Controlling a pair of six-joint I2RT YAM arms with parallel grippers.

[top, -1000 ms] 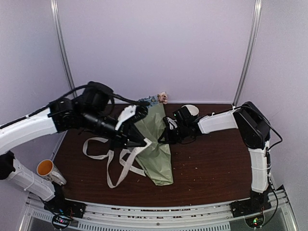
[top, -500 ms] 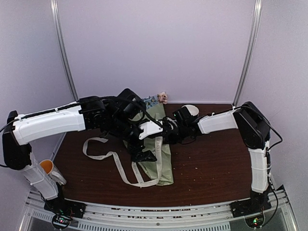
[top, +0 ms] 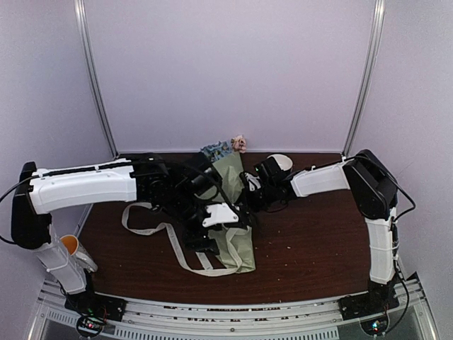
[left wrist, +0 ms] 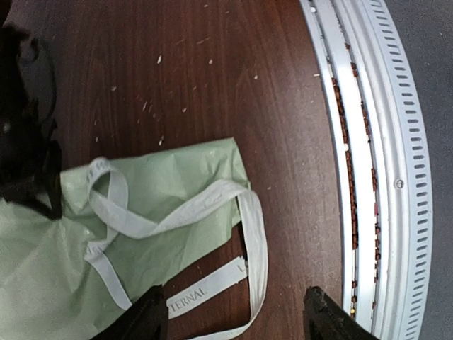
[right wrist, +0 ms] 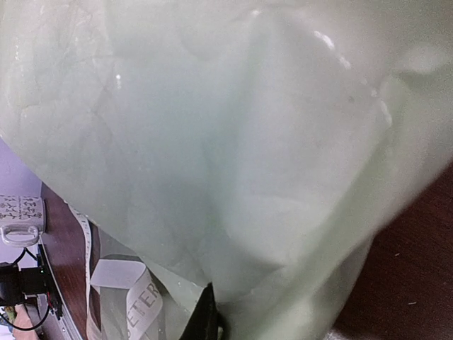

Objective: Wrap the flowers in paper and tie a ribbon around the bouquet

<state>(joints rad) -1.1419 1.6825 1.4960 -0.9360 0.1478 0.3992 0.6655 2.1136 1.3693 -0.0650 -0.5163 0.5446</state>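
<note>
The bouquet (top: 239,244) lies on the desk (top: 311,241), running from the far edge toward the near one. Its flowers (top: 231,146) – blue and pink – poke out at the far end, and the narrow end points at the arms' bases. The sage-green paper (left wrist: 163,180) is creased and loosely folded.

The right gripper (top: 249,200) is at the bouquet's middle, closed on the paper. In its wrist view the green sheet fills nearly the whole picture, folding down to one dark finger (right wrist: 206,317) at the bottom edge.

The left gripper (left wrist: 236,312) hangs low over the bouquet's narrow end with its jaws well apart – nothing is held between them.

The ribbon (left wrist: 205,290) lies slack. One stretch crosses the paper in a loop, another curves off the paper's corner onto the bare desk, and a lettered piece lies just below the open jaws. In the top view more of it trails in loops to the left of the bouquet.

A cup (top: 67,247) with an orange inside sits beside the left arm, off the desk's near-left corner.
</note>
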